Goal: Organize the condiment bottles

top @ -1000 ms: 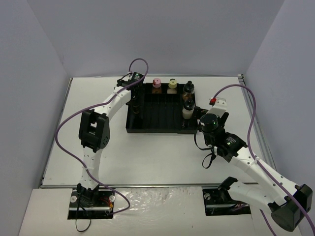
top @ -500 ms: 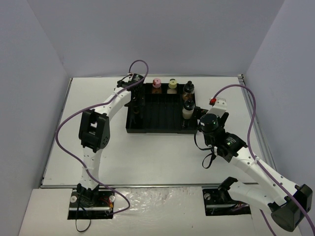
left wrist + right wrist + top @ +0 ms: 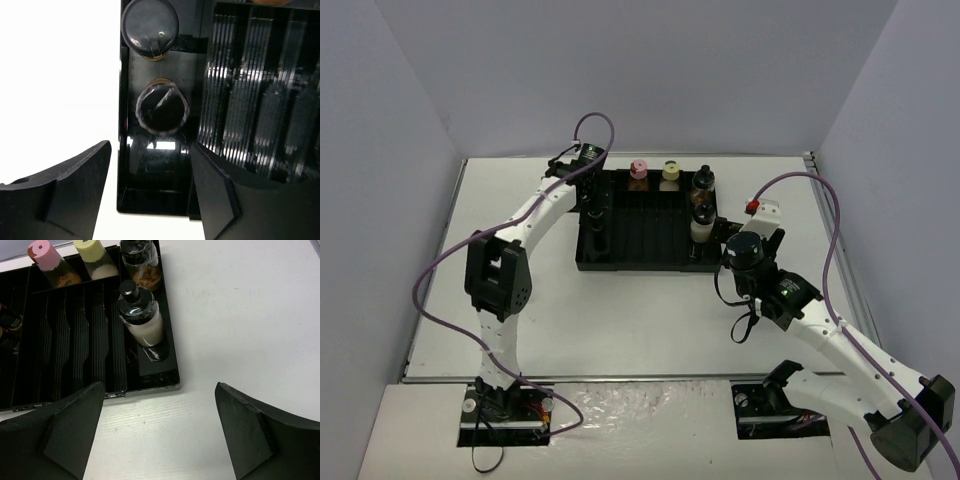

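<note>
Tipping is the main hazard at the tray's left column. The left end effector [image 3: 150, 155] hangs with its jaws apart over that end of the black ribbed tray [image 3: 640, 235], where 2 bottles stand upright. The first black-capped bottle [image 3: 162, 108] is just ahead of the fingers, and the second black-capped bottle [image 3: 150, 22] is just beyond it. 1 finger appears to sit outside the tray's left wall, so a straight descent could land on the wall or pinch it, and that would shove the tray. A skewed close could also knock the first bottle into the second.

The right end effector [image 3: 159, 390] is also spread and holds nothing, over the tabletop [image 3: 240, 315] off the tray's near right corner. In the right column the pale-filled bottle [image 3: 140, 315] stands close to the brown-filled bottle [image 3: 141, 262], so a reach for one risks bumping the other. The pink-capped bottle [image 3: 52, 265] and yellow-capped bottle [image 3: 95, 257] stand along the far edge and look less exposed.
</note>
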You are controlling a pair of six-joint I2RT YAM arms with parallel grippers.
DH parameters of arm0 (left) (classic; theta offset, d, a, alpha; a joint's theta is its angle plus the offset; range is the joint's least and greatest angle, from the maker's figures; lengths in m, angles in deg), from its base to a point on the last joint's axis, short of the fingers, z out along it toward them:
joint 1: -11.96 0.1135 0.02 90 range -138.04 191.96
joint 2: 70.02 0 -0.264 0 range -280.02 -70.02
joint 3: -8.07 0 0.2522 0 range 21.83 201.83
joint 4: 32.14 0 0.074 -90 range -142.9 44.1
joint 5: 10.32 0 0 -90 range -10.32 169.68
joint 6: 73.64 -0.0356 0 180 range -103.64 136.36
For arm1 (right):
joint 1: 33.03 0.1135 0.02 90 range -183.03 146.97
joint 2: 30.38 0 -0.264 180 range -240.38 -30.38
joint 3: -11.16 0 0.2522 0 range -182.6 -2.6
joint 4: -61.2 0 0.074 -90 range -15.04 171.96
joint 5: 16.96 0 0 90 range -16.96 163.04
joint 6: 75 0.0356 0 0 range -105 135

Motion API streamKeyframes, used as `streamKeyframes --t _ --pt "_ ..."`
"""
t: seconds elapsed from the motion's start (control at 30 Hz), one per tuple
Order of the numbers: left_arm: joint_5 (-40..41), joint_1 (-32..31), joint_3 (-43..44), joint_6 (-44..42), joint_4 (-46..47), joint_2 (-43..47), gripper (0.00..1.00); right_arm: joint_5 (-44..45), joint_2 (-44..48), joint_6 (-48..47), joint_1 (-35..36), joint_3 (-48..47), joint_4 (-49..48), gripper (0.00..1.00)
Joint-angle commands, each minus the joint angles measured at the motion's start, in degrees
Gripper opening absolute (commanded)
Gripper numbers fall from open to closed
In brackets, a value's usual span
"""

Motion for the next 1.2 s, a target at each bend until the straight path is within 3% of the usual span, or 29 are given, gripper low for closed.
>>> streamKeyframes --t 0.0,0.27,0.53,0.73,1.17 --pt "4.10 -0.69 -0.94 1.45 -2.59 9.10 0.64 2.29 0.65 0.89 0.32 0.36 -3.32 0.90" --pt "16.98 0.50 -13.27 9.73 -8.75 22.65 0.70 1.78 3.23 0.97 0.38 1.49 -3.32 0.90" --pt "20.69 7.42 -28.07 15.67 -9.80 35.67 0.71 0.31 5.82 0.81 0.32 2.73 -3.32 0.90" --pt "16.80 13.68 -34.77 15.39 -8.67 39.71 0.73 -0.31 6.63 0.93 0.36 3.19 -3.58 0.90" --pt "9.72 16.54 -44.37 16.59 -1.94 38.09 0.74 -0.52 6.23 0.79 0.41 3.01 -3.75 0.90"
